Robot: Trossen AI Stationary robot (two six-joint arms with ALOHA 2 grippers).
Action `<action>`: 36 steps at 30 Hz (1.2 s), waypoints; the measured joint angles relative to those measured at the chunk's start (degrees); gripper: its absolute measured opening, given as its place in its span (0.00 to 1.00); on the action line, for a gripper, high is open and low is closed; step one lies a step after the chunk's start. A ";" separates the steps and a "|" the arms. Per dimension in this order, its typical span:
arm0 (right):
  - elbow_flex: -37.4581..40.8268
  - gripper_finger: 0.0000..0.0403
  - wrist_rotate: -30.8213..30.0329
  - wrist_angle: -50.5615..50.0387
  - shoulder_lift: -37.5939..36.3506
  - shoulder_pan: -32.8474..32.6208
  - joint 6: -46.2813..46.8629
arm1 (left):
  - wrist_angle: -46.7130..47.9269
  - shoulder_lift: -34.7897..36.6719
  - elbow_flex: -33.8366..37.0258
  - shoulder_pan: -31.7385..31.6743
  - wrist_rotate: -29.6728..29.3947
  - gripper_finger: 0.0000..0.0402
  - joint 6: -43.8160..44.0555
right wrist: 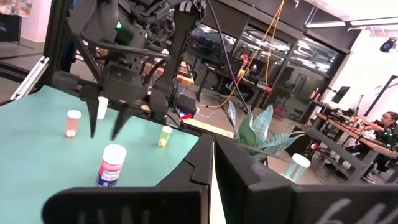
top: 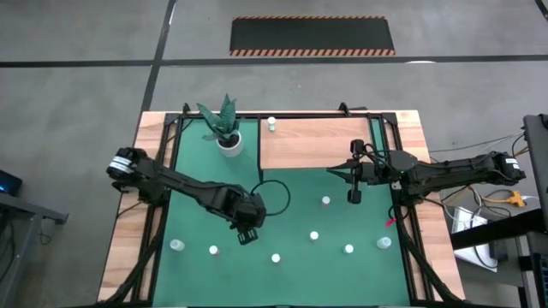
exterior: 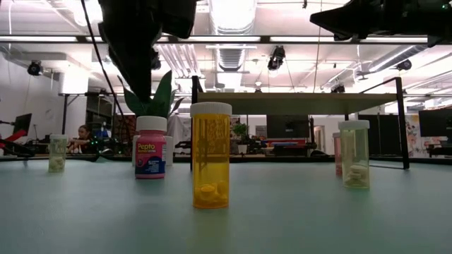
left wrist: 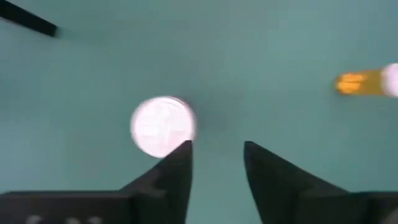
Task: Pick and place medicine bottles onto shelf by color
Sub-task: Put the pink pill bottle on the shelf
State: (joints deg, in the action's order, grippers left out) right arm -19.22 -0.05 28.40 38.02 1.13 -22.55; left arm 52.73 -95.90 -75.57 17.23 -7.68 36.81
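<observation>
Your bench [top: 282,257] is a green mat framed by wood strips, with a workshop of desks and monitors behind it. The shelf [top: 317,141] sits toward 1 o'clock on the mat, carrying one bottle [top: 271,124] at its far left corner, and a potted plant [top: 224,128] stands just beside it at 11 o'clock. Your left gripper [top: 248,233] hangs over the mat's middle left with its fingers spread and pinching nothing; a white-capped pink bottle [right wrist: 112,165] stands just below and beside its fingertips [left wrist: 180,155]. Your right gripper [top: 354,195] hovers by the shelf's near edge at 3 o'clock, fingers pressed together and empty. The other bottles are strung along the 6 o'clock side: a yellow bottle [exterior: 210,155] nearest the low camera, a whitish bottle [exterior: 354,153] at 4 o'clock, another far off at 8 o'clock [exterior: 57,153].
</observation>
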 joint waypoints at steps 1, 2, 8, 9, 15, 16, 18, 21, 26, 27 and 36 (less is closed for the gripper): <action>0.00 0.02 0.00 0.00 0.00 0.00 0.02 | 0.45 0.00 0.04 0.00 -2.02 0.40 -1.10; 0.00 0.02 0.00 -0.01 0.00 0.01 0.00 | 0.84 0.00 0.08 0.02 -3.95 0.43 -1.85; 0.00 0.02 0.00 -0.66 0.00 0.02 0.01 | 0.12 0.35 0.74 0.11 -7.89 0.57 -6.06; 0.00 0.02 0.00 -0.68 0.00 0.02 0.00 | 0.19 0.23 1.01 0.11 -7.89 0.58 -6.20; 0.00 0.02 0.00 -1.24 0.00 0.01 0.02 | -3.11 -0.17 3.80 0.09 -7.36 0.58 -6.11; 0.00 0.02 0.00 -1.24 0.00 0.00 0.02 | -4.71 -0.09 4.65 0.10 -7.30 0.58 -6.11; 0.00 0.02 0.00 -1.26 0.00 0.00 0.04 | -6.18 -0.07 5.96 0.11 -7.15 0.58 -6.09; 0.00 0.02 0.00 -1.51 0.00 0.00 0.24 | -8.35 0.10 7.43 0.11 -7.12 0.58 -5.78; 0.00 0.02 0.00 -1.49 0.00 0.02 0.44 | -9.10 0.11 8.83 0.11 -6.97 0.57 -5.97; 0.00 0.02 0.00 -1.49 0.00 0.01 0.44 | -9.24 0.13 8.88 0.13 -6.97 0.55 -6.12; 0.00 0.02 0.00 -1.53 0.00 0.00 0.86 | -8.94 0.17 7.36 0.13 -5.69 0.37 -5.61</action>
State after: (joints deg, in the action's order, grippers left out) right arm -19.22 -0.05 26.87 38.02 1.13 -21.68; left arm 43.79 -95.72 -68.21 17.37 -13.38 31.19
